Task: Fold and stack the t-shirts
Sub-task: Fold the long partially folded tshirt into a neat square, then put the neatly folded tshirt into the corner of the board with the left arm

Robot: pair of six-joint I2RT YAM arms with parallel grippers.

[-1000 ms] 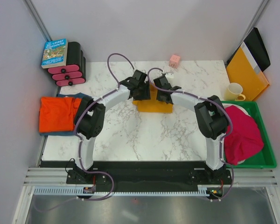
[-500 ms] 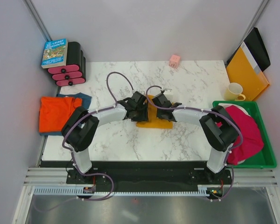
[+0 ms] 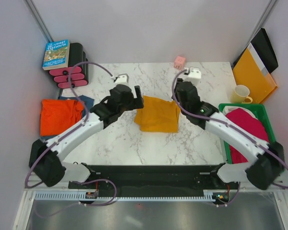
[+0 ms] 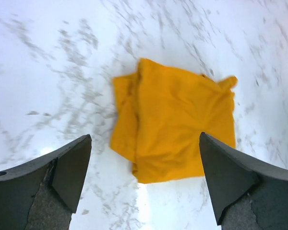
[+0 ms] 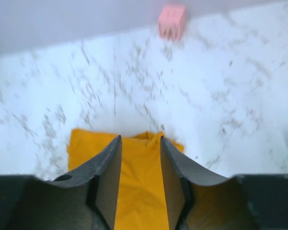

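Observation:
A mustard-yellow t-shirt point(image 3: 157, 114) lies folded in a rough rectangle in the middle of the marble table. My left gripper point(image 3: 138, 97) hovers just off its left edge, jaws wide open and empty; the left wrist view shows the yellow shirt point(image 4: 173, 124) below and between the fingers point(image 4: 72, 163). My right gripper point(image 3: 178, 96) hangs at the shirt's far right corner, jaws apart with nothing in them, and the yellow shirt point(image 5: 139, 191) shows through the gap. A red-orange t-shirt point(image 3: 60, 116) rests on a dusty blue one point(image 3: 85, 101) at the left edge. A magenta-pink t-shirt point(image 3: 249, 127) fills the green bin.
A green bin point(image 3: 273, 165) stands at the right edge, with a cream mug point(image 3: 241, 94) and a yellow-orange folder point(image 3: 253, 72) behind it. A pink cube point(image 3: 180, 61) sits at the back. A book on a pink-and-black rack point(image 3: 69, 67) stands at the back left.
Both grippers have let go of the yellow shirt, opened and drawn away to its left and right. The shirt now lies uncovered and folded.

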